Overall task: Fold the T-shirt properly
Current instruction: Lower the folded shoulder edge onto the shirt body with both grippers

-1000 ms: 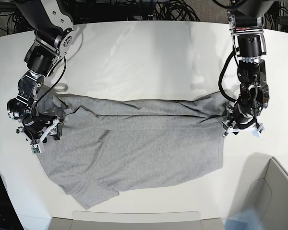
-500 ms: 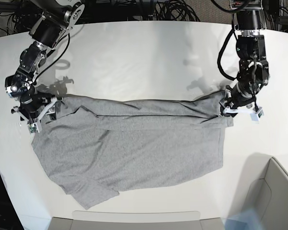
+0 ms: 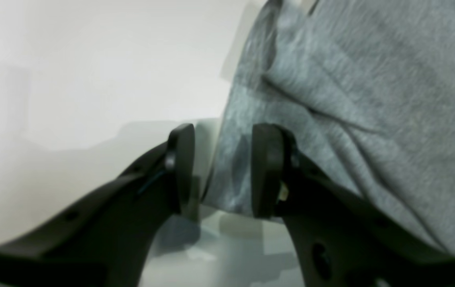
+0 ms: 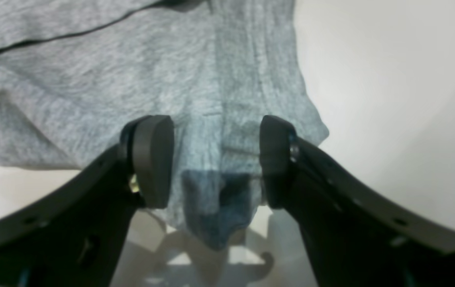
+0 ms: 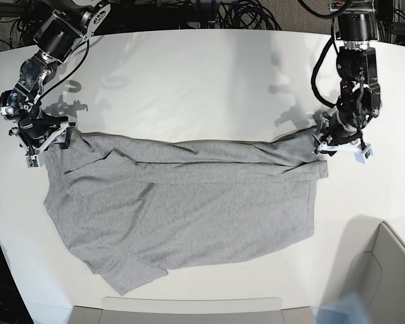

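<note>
T-shirt [image 5: 182, 209] lies spread on the white table [image 5: 209, 81], top edge folded over. Left gripper [image 3: 221, 171] and right gripper [image 4: 215, 161] sit at opposite top corners, jaws apart with cloth between them, not pinched: both released.

Both wrist views blurry.

Left wrist view: shirt [image 3: 363, 99] runs off top and right edges. Cloth edge sits between fingers [image 3: 265, 171] of left tool [image 3: 221, 171]; can't tell if fingers touch it.

Right wrist view: shirt cut off at top and left. Right tool [image 4: 215, 159] fingers apart, cloth between them; touching or not, unclear.

Base view: both tools too small to see fingers. Desk [image 5: 209, 74] cut off at edges. Letters on shirt not seen. Pale shape [image 5: 385, 277] at bottom right cut off, unclear.
</note>
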You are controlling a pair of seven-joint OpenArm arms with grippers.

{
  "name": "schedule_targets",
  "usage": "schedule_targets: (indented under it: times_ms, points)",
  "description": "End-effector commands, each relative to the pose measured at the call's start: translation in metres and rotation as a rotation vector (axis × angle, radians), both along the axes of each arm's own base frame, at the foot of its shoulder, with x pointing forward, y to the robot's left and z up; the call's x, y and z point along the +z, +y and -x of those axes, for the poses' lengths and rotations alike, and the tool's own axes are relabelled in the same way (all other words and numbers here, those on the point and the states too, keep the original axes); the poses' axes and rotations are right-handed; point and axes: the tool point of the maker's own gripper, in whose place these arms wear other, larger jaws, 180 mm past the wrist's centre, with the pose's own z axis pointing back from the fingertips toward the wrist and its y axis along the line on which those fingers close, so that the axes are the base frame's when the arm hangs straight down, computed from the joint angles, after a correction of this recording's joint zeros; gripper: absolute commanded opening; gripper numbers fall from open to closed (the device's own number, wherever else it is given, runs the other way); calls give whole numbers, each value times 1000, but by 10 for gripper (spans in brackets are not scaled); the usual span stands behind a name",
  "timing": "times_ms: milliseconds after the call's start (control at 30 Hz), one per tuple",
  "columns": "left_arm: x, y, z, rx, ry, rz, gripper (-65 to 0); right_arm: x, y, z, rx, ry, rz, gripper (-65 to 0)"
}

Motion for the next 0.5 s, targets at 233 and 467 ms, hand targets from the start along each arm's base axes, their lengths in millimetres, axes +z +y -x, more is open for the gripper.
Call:
schedule_targets:
  times_ms: [233,467]
  points:
    - [-25,-20,5,-97,79,-19,-407,8,-4,-8,17,-31,1,-314]
    - [-39,-41,14,-161,125,-15,-416,-7,0,-2,17,9,-28,-329]
